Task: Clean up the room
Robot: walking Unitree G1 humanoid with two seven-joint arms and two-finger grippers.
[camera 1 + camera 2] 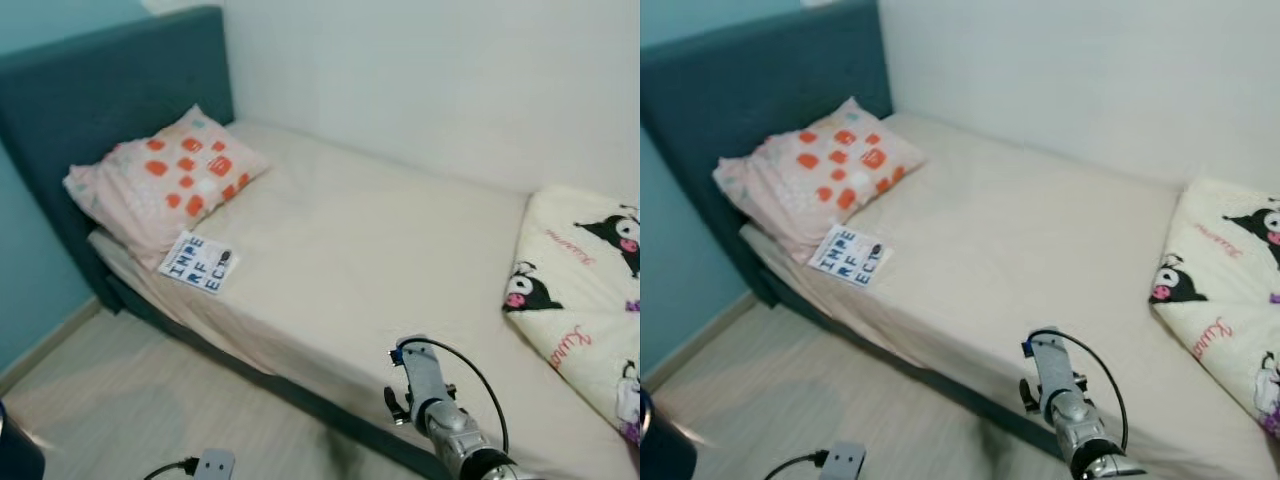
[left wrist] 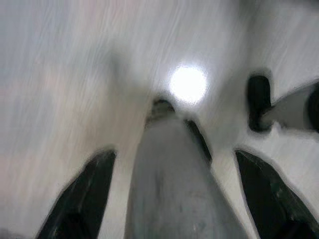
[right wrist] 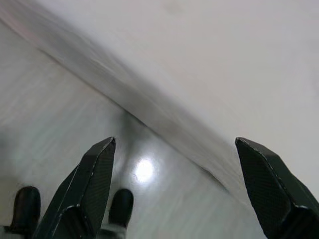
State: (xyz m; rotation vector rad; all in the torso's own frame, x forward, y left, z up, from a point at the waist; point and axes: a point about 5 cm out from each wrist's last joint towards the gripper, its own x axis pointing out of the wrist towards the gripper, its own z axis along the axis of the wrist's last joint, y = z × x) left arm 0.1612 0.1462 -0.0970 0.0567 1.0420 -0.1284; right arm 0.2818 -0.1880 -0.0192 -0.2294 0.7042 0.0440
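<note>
Approaching bed; right gripper spread wide, empty, at bed's near edge. Book on bed beside pillow. Next: likely step closer, reach book.

Head stereo pair looks down across a bedroom; two wrist cameras look at the floor.

Both eye views face forward and down from standing height, sharing the bed, its blue headboard, the pillow, the printed blanket and pale floor, with the right arm low in the foreground. The left wrist view, blurred, looks along its black fingers close over the floor. The right wrist view looks along its fingers at floor meeting the bed's edge.
</note>
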